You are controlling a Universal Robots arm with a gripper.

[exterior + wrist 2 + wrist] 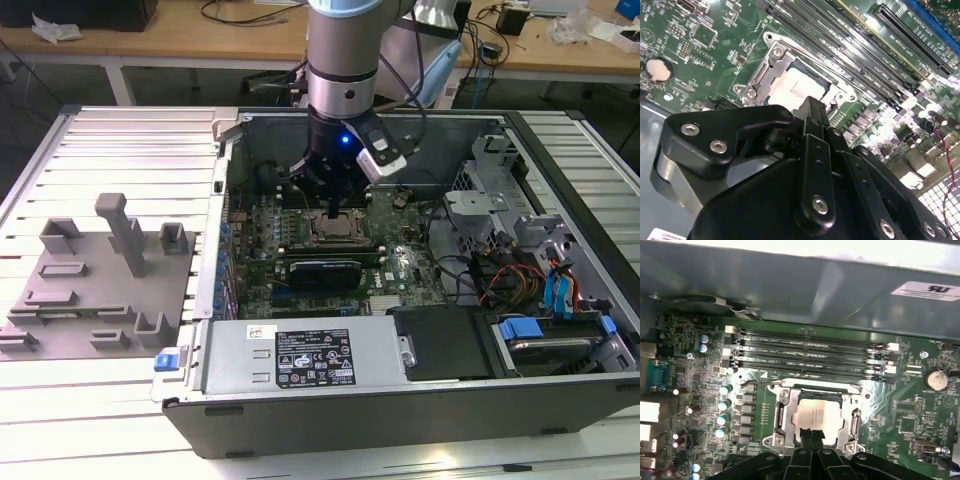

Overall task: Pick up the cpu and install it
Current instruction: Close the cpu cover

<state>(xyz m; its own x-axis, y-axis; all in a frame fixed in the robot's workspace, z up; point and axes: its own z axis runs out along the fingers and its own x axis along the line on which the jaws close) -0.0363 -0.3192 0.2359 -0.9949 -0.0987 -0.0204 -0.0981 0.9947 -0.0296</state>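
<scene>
The cpu [816, 412], a pale silver square, lies flat inside the metal-framed socket [781, 415] on the green motherboard. It also shows in the second wrist view, cpu [790, 84], partly behind the black finger. My gripper [812, 436] hangs straight over the socket, its two black fingertips [806, 436] pressed close together at the cpu's near edge, with nothing between them. In the exterior view the gripper [333, 205] sits low inside the open computer case, just above the socket [338, 232]. I cannot tell whether the tips touch the cpu.
Memory slots [810, 352] run beside the socket, and capacitors [722, 405] stand on its other side. The case wall [330, 135] rises behind the arm. A power supply [300, 355] and drive cage [560, 300] fill the case front and the exterior view's right. Grey fixture blocks [90, 290] lie outside.
</scene>
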